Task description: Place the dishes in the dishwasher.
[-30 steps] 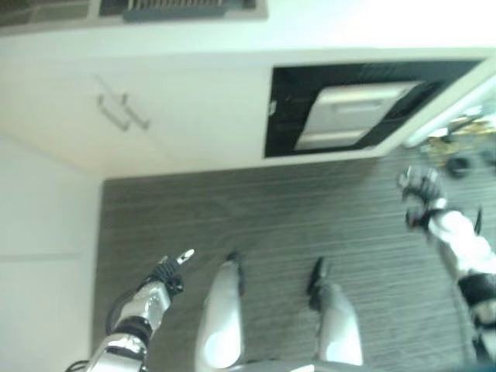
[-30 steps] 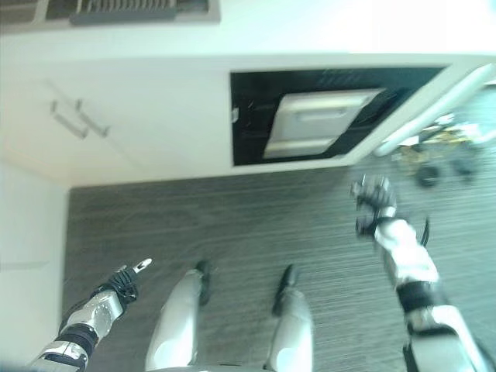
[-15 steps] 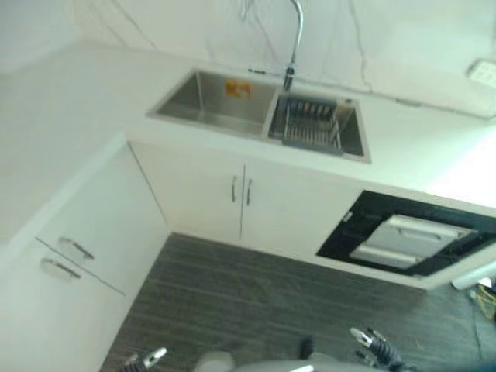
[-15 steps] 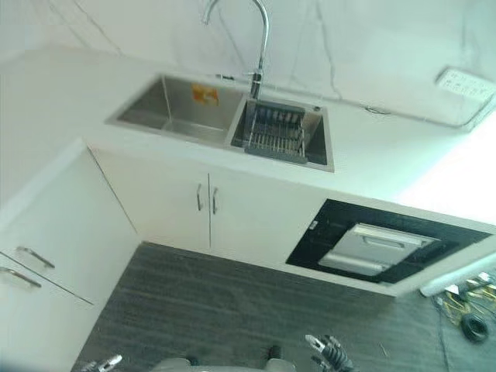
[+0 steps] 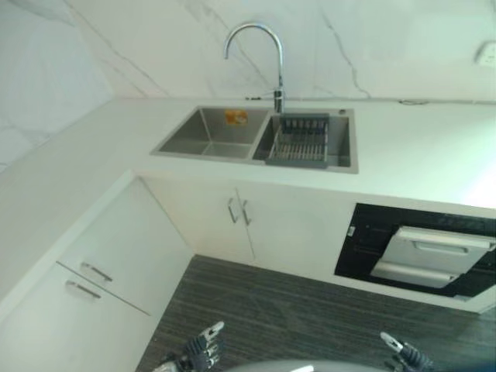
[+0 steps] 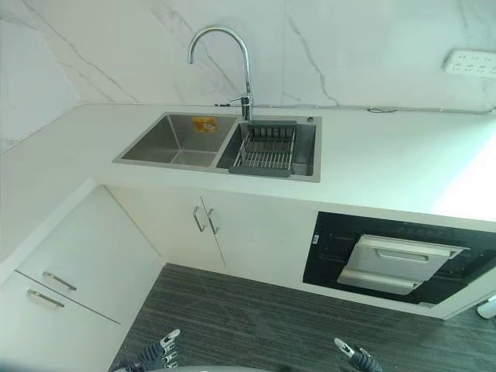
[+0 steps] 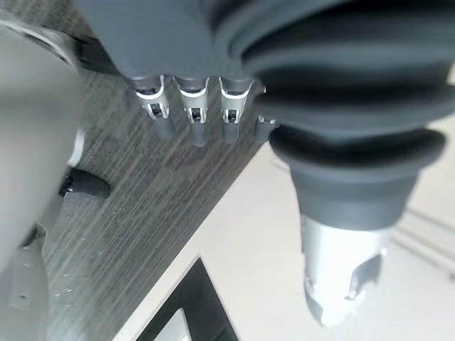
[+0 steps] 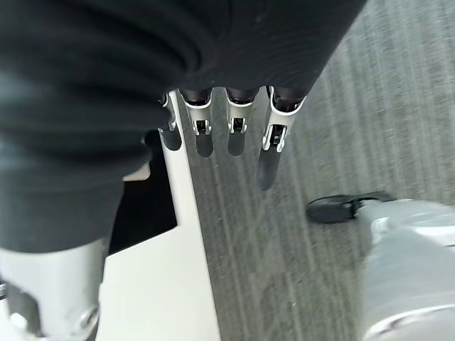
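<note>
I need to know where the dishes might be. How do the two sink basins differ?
The left basin is bare steel with an orange sticker on its back wall; the right basin holds a wire dish rack. The left basin looks wider, the right narrower. The faucet rises behind the right one. Both are steel, sunk in the same white counter. I can make out no dishes in either.

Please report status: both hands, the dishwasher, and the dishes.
Left hand and right hand open, empty, low over the floor. Dishwasher drawer slightly pulled out under the counter. Rack in the sink; dishes cannot be made out. Nothing in the way.
</note>
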Robot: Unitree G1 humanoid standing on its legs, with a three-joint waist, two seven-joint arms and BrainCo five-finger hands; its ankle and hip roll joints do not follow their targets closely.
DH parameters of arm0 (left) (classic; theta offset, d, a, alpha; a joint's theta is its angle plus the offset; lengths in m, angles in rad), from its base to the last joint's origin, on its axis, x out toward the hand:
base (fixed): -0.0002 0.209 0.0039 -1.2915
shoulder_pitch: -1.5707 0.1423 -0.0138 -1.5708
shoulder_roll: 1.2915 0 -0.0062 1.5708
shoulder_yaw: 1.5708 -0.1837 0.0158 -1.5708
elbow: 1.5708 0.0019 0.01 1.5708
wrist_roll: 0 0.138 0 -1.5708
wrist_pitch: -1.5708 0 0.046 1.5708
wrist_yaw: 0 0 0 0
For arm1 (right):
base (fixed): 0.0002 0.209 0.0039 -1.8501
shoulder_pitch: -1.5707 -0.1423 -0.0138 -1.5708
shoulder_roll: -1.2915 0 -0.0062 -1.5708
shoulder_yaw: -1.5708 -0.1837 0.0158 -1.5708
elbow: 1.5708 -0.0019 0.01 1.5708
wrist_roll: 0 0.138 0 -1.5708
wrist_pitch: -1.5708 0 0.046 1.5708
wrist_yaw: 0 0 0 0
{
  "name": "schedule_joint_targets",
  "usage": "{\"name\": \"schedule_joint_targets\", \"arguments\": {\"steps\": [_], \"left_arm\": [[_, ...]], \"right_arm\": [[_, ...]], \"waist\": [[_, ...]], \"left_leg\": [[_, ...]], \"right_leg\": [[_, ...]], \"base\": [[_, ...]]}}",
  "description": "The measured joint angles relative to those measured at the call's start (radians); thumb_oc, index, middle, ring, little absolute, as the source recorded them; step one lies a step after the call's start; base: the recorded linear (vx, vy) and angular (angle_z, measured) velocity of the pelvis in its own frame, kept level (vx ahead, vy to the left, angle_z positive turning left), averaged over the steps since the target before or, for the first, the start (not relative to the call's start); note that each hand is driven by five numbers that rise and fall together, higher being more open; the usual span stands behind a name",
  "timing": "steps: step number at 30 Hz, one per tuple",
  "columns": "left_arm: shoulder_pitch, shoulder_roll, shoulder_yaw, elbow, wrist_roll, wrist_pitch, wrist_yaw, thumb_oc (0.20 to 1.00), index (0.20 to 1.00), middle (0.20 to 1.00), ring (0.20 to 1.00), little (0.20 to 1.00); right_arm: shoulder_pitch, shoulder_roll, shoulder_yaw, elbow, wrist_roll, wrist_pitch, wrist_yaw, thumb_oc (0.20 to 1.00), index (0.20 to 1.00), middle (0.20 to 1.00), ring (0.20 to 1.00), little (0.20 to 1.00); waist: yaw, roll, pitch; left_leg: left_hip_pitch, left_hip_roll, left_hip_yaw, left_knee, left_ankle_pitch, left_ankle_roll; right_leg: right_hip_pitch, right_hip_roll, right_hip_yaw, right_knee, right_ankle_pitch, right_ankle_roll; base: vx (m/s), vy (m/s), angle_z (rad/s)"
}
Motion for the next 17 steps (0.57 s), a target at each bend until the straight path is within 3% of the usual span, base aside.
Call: {"name": "schedule_joint_targets", "arguments": {"steps": [2,6,10,17], "left_arm": [[0.002,0.009,0.019,0.028,0.0,0.0,0.021,1.0,1.0,1.0,1.0,1.0],[0.008,0.014,0.03,0.053,-0.001,0.0,0.058,1.0,1.0,1.0,1.0,1.0],[0.02,0.011,0.029,0.056,-0.001,0.0,0.079,1.0,1.0,1.0,1.0,1.0],[0.031,0.006,0.029,0.057,-0.001,0.0,0.087,1.0,1.0,1.0,1.0,1.0]], "right_arm": [[0.03,0.048,0.008,0.0,-0.005,0.022,0.009,1.0,1.0,1.0,1.0,1.0],[0.024,0.084,0.059,-0.014,-0.024,0.041,0.013,1.0,1.0,1.0,1.0,1.0],[0.003,0.085,0.075,-0.014,-0.026,0.064,-0.001,1.0,1.0,1.0,1.0,1.0],[-0.009,0.076,0.078,-0.014,-0.055,0.083,-0.015,1.0,1.0,1.0,1.0,1.0]], "waist": [[-0.004,-0.028,-0.007],[-0.002,-0.044,-0.009],[-0.001,-0.022,-0.024],[0.006,-0.009,-0.037]], "left_leg": [[-0.001,-0.021,0.004,0.004,-0.003,0.017],[0.016,-0.045,0.021,0.004,-0.014,0.034],[0.04,-0.052,0.024,0.005,-0.014,0.045],[0.049,-0.045,0.025,0.005,-0.017,0.048]], "right_leg": [[-0.006,-0.018,0.015,0.007,0.005,0.009],[-0.02,-0.044,0.035,0.048,-0.002,0.015],[0.01,-0.048,0.034,0.016,0.012,0.035],[0.036,-0.037,0.037,-0.002,0.019,0.033]], "base": [[0.05,0.037,-0.07],[0.02,0.018,-0.09],[0.03,0.017,-0.01],[0.0,-0.001,0.0]]}}
